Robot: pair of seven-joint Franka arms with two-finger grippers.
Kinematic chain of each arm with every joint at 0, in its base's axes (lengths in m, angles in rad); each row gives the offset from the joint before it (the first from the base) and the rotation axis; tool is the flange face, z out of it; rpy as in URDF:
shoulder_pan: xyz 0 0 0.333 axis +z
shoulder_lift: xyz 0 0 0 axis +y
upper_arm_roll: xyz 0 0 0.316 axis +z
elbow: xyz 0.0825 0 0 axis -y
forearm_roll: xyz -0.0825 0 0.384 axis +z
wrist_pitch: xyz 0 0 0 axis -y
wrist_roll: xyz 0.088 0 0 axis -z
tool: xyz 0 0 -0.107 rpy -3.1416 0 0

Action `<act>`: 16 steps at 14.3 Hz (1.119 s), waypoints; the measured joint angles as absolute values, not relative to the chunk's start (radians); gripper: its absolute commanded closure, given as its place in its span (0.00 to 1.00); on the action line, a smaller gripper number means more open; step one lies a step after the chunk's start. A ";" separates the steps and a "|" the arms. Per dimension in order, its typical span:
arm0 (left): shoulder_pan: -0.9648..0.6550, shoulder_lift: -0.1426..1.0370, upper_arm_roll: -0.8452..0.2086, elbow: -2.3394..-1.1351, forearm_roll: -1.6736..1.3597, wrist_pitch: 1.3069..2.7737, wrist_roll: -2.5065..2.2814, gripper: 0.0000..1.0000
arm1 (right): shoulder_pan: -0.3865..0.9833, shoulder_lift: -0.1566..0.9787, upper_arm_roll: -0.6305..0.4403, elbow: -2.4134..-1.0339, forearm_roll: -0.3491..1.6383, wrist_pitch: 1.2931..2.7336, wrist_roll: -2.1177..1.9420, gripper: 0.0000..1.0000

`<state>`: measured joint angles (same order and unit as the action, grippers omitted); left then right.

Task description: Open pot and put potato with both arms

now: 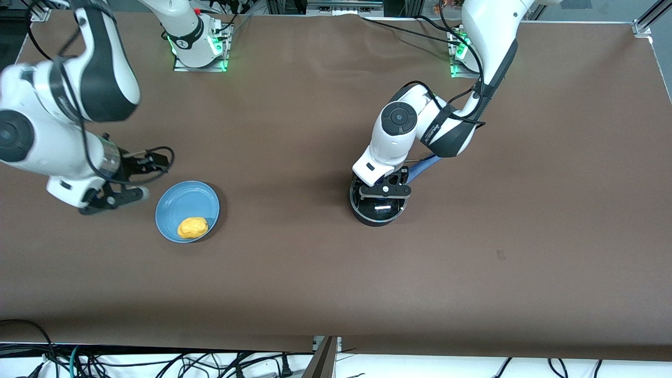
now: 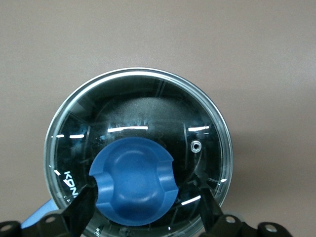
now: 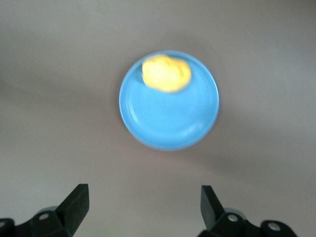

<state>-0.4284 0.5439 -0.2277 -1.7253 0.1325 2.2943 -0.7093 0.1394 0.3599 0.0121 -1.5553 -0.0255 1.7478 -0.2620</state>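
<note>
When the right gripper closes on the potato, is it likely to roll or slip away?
Probably it shifts a little: the potato is a lumpy oval lying loose by the rim of the smooth blue plate. It looks small and light. The open right gripper is beside the plate.

One pot [image 1: 379,207], one potato [image 1: 192,227], one plate [image 1: 181,202]

Brown cloth-covered table [image 1: 325,273] fills most of front view, surface matte, faint creases. Small dark mark [image 1: 501,255] on cloth at 4 o'clock. Metal base plates [image 1: 201,58] with green lights at 11 and 1 o'clock. Aluminium frame corner [image 1: 644,23] at 2 o'clock. Tangled black cables [image 1: 157,362] on white floor along 6 o'clock edge. Light even, soft shadows
</note>
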 measured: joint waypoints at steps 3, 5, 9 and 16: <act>-0.428 0.544 -0.227 -1.725 0.135 2.295 -0.710 0.33 | 0.163 0.505 0.012 -1.558 -0.047 1.948 -0.418 0.00; -0.426 0.544 -0.227 -1.725 0.135 2.295 -0.710 0.33 | 0.166 0.611 0.012 -1.557 -0.065 2.064 -0.486 0.00; -0.422 0.542 -0.227 -1.721 0.135 2.296 -0.710 0.33 | 0.171 0.718 0.012 -1.557 -0.078 2.140 -0.626 0.00; -0.419 0.524 -0.225 -1.719 0.135 2.295 -0.710 0.20 | 0.144 0.745 0.006 -1.562 -0.078 2.226 -0.802 0.00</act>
<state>-0.4193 0.5236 -0.2250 -1.7186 0.1348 2.2948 -0.7098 0.1444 0.7446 0.0059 -1.5615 -0.0781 2.2260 -0.8017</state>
